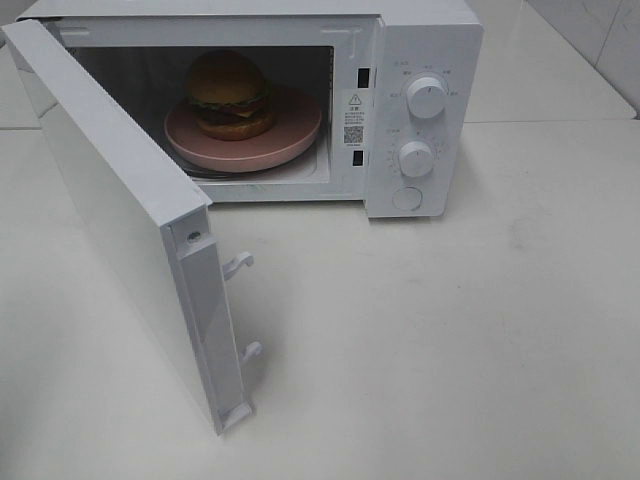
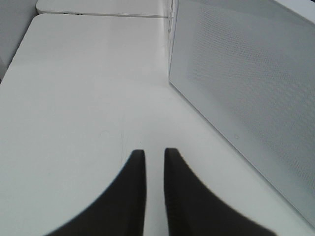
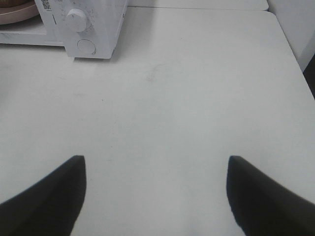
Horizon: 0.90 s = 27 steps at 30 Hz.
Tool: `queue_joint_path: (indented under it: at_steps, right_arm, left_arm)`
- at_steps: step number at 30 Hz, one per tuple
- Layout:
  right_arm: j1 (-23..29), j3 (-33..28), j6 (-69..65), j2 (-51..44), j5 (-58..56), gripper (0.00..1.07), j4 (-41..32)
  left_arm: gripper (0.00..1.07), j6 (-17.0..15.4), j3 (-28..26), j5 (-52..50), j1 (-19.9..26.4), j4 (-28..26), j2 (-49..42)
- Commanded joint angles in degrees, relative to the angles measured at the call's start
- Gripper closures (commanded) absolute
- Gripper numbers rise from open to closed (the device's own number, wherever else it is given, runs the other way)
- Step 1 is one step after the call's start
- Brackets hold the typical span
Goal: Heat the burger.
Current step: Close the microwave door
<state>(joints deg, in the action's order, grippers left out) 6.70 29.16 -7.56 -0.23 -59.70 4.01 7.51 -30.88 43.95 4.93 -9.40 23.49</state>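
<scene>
The burger sits on a round pink plate inside the white microwave, whose door stands wide open, swung out to the left. Neither gripper appears in the exterior high view. In the left wrist view my left gripper hovers over the bare table beside a white dotted panel; its dark fingers are nearly together with nothing between them. In the right wrist view my right gripper is open and empty, well back from the microwave's front. An edge of the pink plate shows there.
The microwave has two round knobs and a round button on its right-hand panel. Two latch hooks stick out of the open door's edge. The white table stretches in front of the microwave.
</scene>
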Motion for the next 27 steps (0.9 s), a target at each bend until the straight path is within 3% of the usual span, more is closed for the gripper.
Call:
queue_joint_path:
  at_steps: [1, 19, 27]
  right_arm:
    - [-0.4, -0.1, 0.5, -1.5, 0.3, 0.31, -0.1]
    - [-0.4, -0.1, 0.5, -1.4, 0.3, 0.31, -0.1]
    - [-0.4, -0.1, 0.5, -1.4, 0.3, 0.31, -0.1]
  left_arm:
    - [1.07, 0.1, 0.5, -4.4, 0.1, -0.4, 2.0]
    - [1.07, 0.2, 18.2, -48.1, 0.1, -4.2, 8.4]
    - [1.07, -0.2, 20.2, -57.4, 0.1, -3.3, 13.4]
